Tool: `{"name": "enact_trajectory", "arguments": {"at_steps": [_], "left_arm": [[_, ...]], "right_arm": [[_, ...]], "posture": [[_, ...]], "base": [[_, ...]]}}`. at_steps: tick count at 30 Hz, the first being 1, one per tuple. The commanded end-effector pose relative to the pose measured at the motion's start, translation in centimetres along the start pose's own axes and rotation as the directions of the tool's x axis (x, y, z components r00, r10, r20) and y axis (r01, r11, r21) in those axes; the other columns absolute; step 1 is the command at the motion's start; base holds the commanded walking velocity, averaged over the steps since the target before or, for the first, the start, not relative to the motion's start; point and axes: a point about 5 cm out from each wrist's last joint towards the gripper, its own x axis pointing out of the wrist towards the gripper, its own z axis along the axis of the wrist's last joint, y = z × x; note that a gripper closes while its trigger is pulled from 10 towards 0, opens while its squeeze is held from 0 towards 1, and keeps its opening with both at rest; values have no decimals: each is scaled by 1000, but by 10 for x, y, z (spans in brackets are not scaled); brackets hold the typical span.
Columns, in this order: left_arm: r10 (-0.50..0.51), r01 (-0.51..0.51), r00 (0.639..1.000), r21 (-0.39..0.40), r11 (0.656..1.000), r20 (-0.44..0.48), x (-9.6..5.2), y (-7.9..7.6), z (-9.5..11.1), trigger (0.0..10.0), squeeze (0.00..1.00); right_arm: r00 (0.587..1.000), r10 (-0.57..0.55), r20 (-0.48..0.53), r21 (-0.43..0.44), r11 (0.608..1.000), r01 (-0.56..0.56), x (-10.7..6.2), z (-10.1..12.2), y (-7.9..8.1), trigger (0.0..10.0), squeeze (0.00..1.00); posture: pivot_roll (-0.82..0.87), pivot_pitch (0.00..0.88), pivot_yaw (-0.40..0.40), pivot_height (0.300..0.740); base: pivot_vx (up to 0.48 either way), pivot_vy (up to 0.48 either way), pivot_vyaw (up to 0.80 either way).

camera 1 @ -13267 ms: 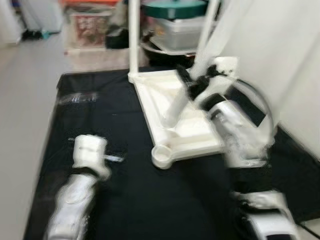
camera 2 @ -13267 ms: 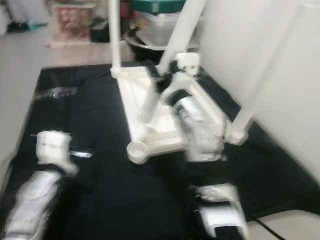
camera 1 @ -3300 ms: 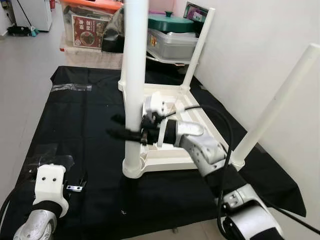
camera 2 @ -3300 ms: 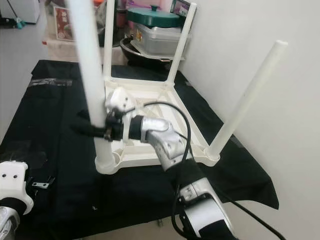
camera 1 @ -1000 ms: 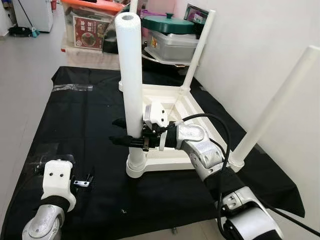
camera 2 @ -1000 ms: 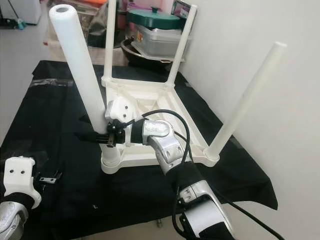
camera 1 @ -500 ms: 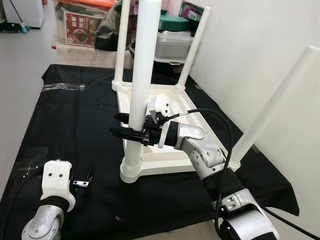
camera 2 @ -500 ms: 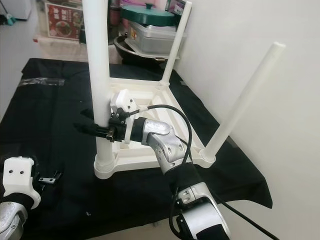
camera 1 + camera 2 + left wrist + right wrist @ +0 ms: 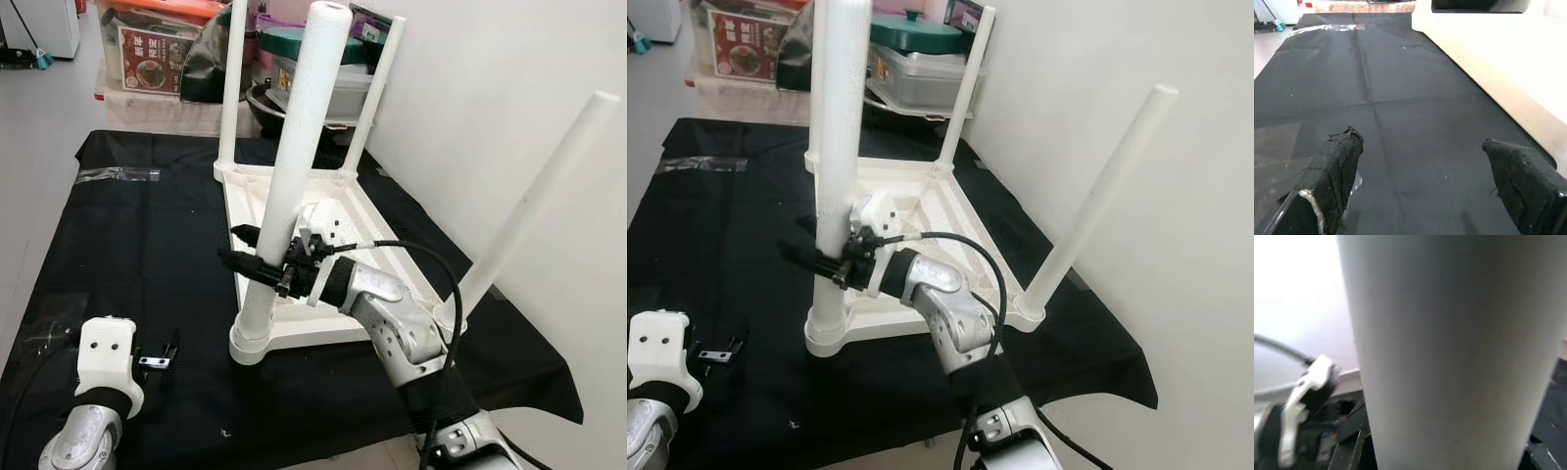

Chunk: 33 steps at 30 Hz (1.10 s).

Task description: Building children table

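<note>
An upturned white table lies on a black cloth spread over a raised work surface, three legs already standing up from its corners. The right gripper has its jaws clamped on the fourth leg, low down, just above the near corner socket; the leg's foot sits in that socket and the leg leans a little toward the far side, though how deep it is seated is hard to judge. The left gripper hovers over bare cloth near the table's edge, jaws spread wide with nothing between them. Storage boxes stand beyond the cloth.
</note>
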Motion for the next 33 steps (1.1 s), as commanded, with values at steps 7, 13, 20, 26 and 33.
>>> {"name": "enact_trajectory", "arguments": {"at_steps": [7,13,20,26,33], "left_arm": [[-18,18,1000,-13,1000,-11,3,-4,-3,10000,0],[-2,2,1000,-18,1000,-14,-1,-2,-5,10000,0],[23,-24,1000,-27,999,-20,-7,-1,-9,10000,0],[34,-35,999,-36,999,-28,-10,-2,-12,10000,0],[34,-35,999,-42,998,-32,-10,-4,-13,10000,0]], "right_arm": [[966,173,-194,67,984,-162,-6,-31,5,10000,0],[919,305,-251,85,952,-293,-6,-28,5,10000,0],[872,405,-273,145,914,-379,3,-24,2,10000,0],[856,445,-262,211,892,-399,10,-27,1,10000,0],[898,344,-274,248,927,-280,14,-35,-12,10000,0]], "posture": [[230,0,-187,740],[249,0,-210,740],[270,0,-251,740],[275,0,-268,740],[276,0,-274,740]], "base": [[0,0,0],[0,0,0],[0,0,0],[0,0,0],[0,0,0]]}}
